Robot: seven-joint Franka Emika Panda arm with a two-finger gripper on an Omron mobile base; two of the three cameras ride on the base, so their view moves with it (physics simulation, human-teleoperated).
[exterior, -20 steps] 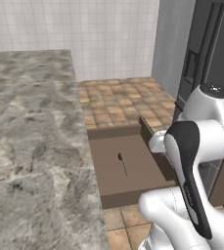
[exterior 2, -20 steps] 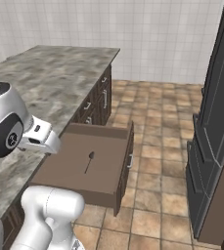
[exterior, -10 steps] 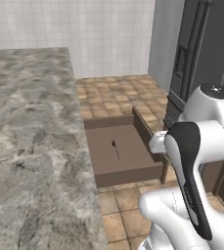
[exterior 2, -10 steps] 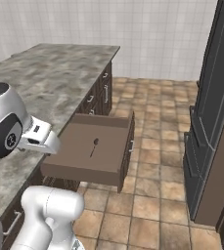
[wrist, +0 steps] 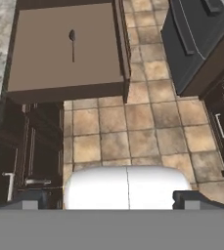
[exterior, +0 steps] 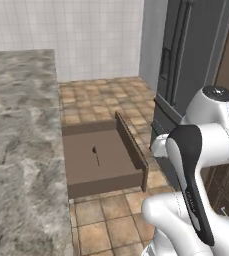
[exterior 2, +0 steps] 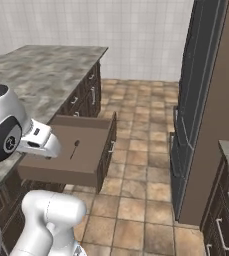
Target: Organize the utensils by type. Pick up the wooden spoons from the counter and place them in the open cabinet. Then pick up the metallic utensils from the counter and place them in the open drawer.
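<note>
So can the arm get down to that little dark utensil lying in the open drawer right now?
Probably yes: the dark utensil lies alone on the open drawer bottom, nothing above it.

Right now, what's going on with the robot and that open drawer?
Gripper fingertips barely peek in, state unclear. Open drawer holds one thin dark utensil. Nothing blocking the drawer.

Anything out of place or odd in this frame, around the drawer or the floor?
Nothing stands out. The open drawer is pulled out squarely from under the counter, and one thin dark utensil lies flat on its bottom. The tiled floor shows no spills.
</note>
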